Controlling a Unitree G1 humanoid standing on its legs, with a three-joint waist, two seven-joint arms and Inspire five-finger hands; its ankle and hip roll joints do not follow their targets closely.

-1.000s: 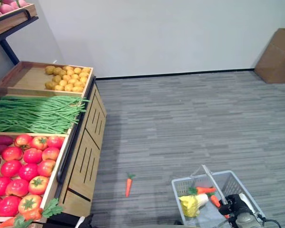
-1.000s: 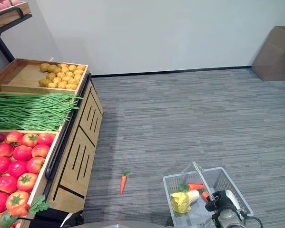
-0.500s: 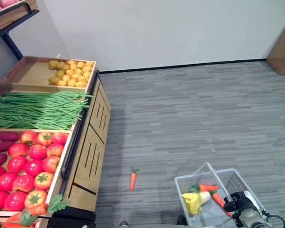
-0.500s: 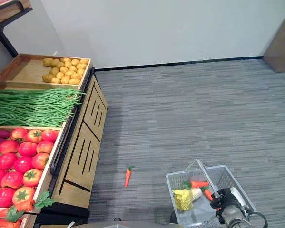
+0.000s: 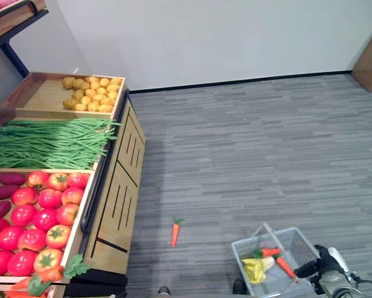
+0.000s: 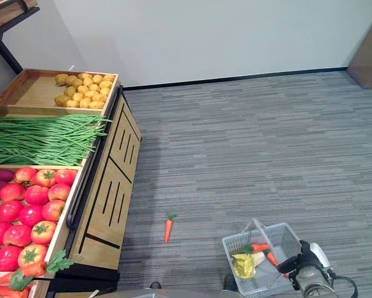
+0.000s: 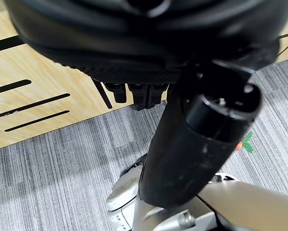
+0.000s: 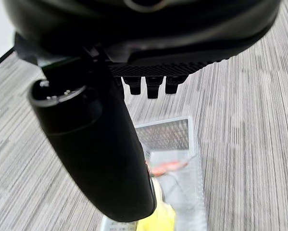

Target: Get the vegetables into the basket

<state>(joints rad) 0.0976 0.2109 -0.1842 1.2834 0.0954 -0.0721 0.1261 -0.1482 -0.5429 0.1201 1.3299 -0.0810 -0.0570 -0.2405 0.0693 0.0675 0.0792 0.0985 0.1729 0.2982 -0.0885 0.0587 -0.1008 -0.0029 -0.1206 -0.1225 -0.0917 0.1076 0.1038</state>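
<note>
In the right wrist view the right hand (image 8: 148, 29) shows fingers spread open, its thumb jutting forward, and nothing sits between them; the basket (image 8: 170, 137) lies past it on the floor, apart from the fingers. In the left wrist view the left hand (image 7: 144, 43) looks the same: fingers spread wide, thumb out, holding nothing, with the wooden stand (image 7: 43, 91) beyond it.

The basket (image 5: 297, 239) stands on the grey carpet beside the right hand (image 5: 316, 267), its handle (image 5: 272, 231) raised. It holds 2 carrots (image 5: 271, 252) and a yellow-green cabbage (image 5: 255, 270). 1 carrot on the floor (image 5: 174, 233) lies between the stand and the basket, well apart from both hands.

The risks, as I judge them: that stray carrot gets left behind or stepped on as the robot moves, and the right arm hanging so near the basket could knock it or tip it, spilling what is inside.
</note>
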